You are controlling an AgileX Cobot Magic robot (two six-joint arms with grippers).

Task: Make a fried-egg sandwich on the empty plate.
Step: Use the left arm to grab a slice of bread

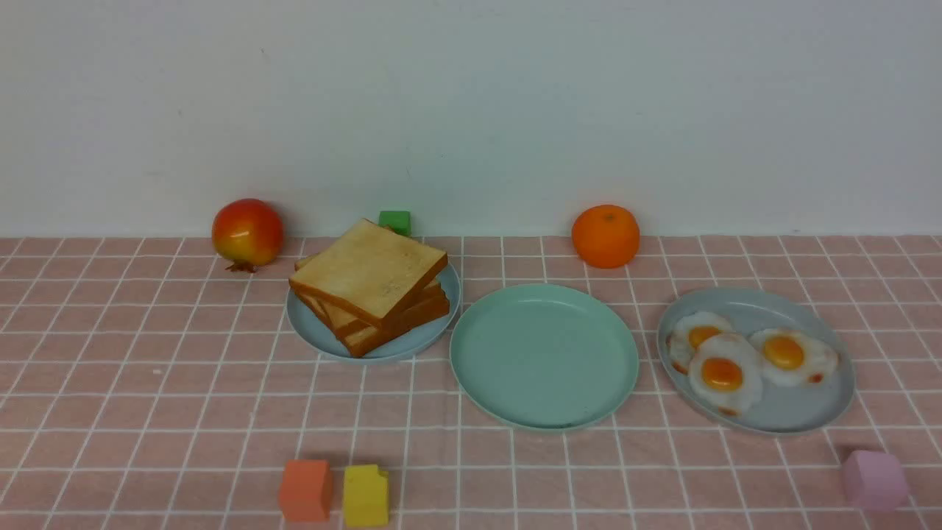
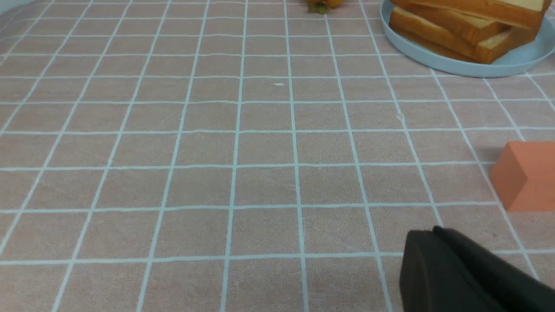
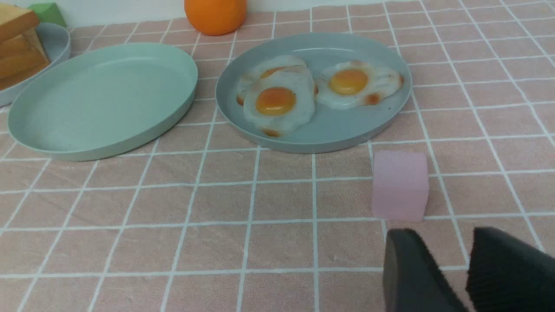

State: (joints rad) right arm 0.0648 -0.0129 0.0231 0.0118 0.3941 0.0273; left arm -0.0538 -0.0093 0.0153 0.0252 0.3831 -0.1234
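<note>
Front view: stacked golden-brown square toast slices [image 1: 368, 283] lie left of the round mint-green plastic plate [image 1: 544, 353], nearer the left arm; left fingers [image 2: 438, 268] clenched, right fingers [image 3: 412, 273] parted, empty.

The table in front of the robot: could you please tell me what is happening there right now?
Nothing is being handled yet. The mint-green plate sits empty in the middle, with the toast stack on a pale blue plate to the robot's left and three fried eggs on a blue-grey plate to its right. The left gripper is shut and empty above the cloth near the orange block; the right gripper is open and empty near the pink block.
</note>
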